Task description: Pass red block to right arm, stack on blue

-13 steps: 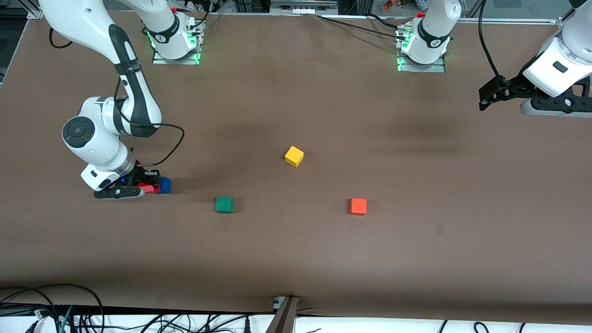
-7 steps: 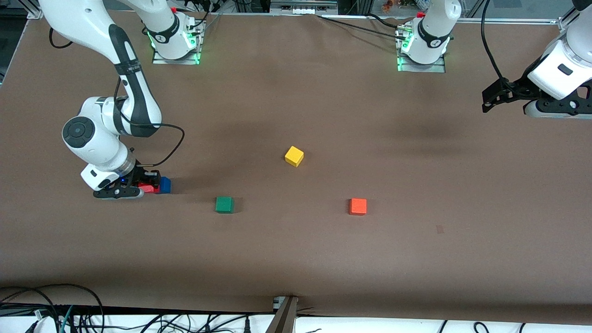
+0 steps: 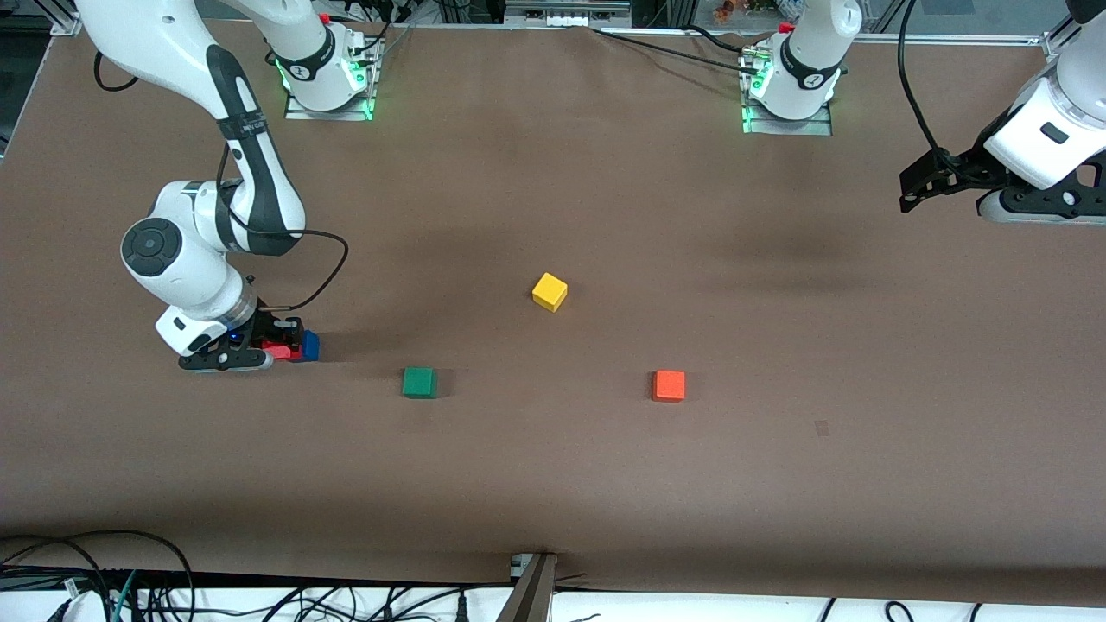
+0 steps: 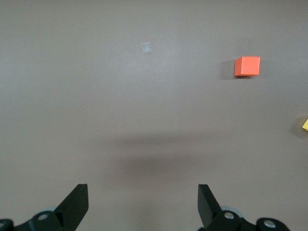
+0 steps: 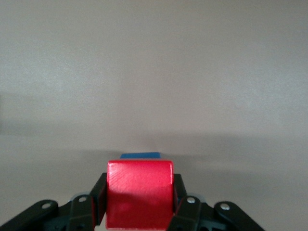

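My right gripper point(image 3: 278, 349) is shut on the red block point(image 3: 276, 351), low over the table at the right arm's end. The blue cube point(image 3: 310, 345) sits on the table lower than the red block, partly under it. In the right wrist view the red block point(image 5: 139, 192) fills the space between the black fingers point(image 5: 98, 197), and only a strip of the blue cube point(image 5: 140, 155) shows past it. My left gripper point(image 3: 907, 184) is open and empty, up over the left arm's end of the table; its jaws stand wide apart in the left wrist view point(image 4: 143, 207).
A yellow cube point(image 3: 549, 291) lies mid-table. A green cube point(image 3: 419, 382) and an orange cube point(image 3: 669, 385) lie nearer the front camera. The orange cube point(image 4: 247, 66) and an edge of the yellow cube point(image 4: 305, 125) show in the left wrist view.
The right gripper with the red block has shifted very slightly toward the blue cube. The left arm has drawn a little toward its end of the table.
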